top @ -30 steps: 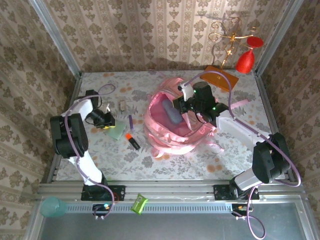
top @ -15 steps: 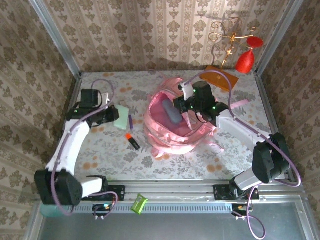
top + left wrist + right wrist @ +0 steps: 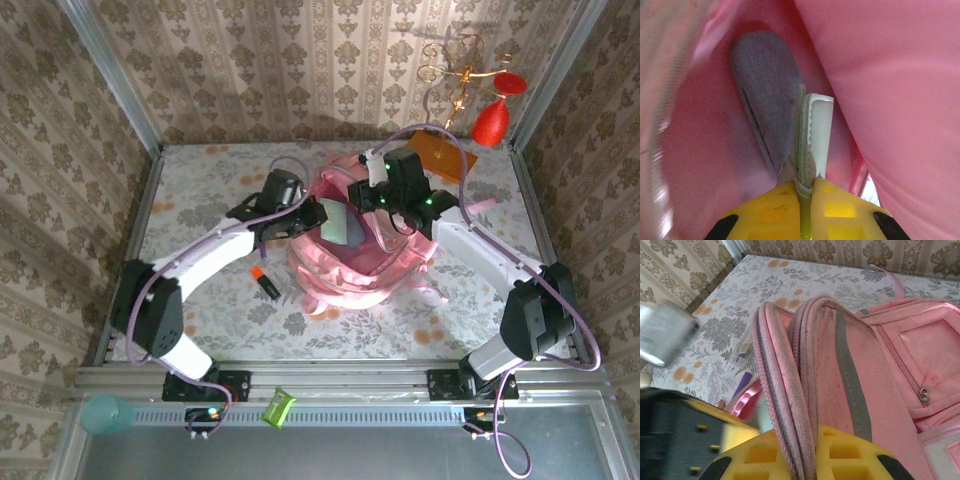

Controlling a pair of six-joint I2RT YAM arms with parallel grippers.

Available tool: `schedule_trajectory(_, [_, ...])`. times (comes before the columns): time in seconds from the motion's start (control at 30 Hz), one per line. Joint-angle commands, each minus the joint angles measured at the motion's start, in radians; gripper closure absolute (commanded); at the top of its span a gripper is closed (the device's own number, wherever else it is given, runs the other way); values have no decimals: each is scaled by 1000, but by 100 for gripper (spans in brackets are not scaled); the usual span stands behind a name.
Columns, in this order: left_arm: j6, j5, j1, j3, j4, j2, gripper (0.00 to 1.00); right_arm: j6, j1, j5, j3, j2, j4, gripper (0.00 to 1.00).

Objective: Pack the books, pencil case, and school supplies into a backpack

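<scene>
Top external view: the desk (image 3: 200, 320) carries the pink backpack (image 3: 350, 275) at its centre, lying with the main opening turned up. This placement puts the mouth within reach of both arms.

Right tool (image 3: 801, 457): the fingers are closed on a fold of the backpack's zip-edged rim, as the right wrist view shows. Judged purpose: the pinch lifts the rim and props the mouth open, so the soft fabric cannot sag shut over the compartment.

Grey fabric pouch (image 3: 765, 90): it lies inside the main compartment against the pink lining. It is probably the pencil case, already packed.

Left tool (image 3: 802, 195): the fingers are closed tight on the near end of a flat pale-green item (image 3: 801, 130) with a white edge. The item stands edge-on within the mouth, just beside the pouch. Judged purpose: edge-on carriage lets the thin item slide down between pouch and wall. Whether its far end touches the lining cannot be told.

Black-and-orange pen (image 3: 266, 284): it lies on the desk to the left of the backpack, apart from it and not yet packed.
</scene>
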State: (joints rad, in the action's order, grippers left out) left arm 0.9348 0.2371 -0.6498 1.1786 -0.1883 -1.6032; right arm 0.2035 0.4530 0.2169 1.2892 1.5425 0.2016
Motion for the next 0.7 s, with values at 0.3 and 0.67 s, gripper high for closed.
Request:
schedule_trajectory(0.3, [347, -180, -118, 99, 456, -251, 84, -10, -4, 15, 239, 42, 26, 100])
schedule_trajectory(0.67, [-68, -159, -120, -9, 234, -7, 47, -167, -51, 33, 72, -74, 42, 100])
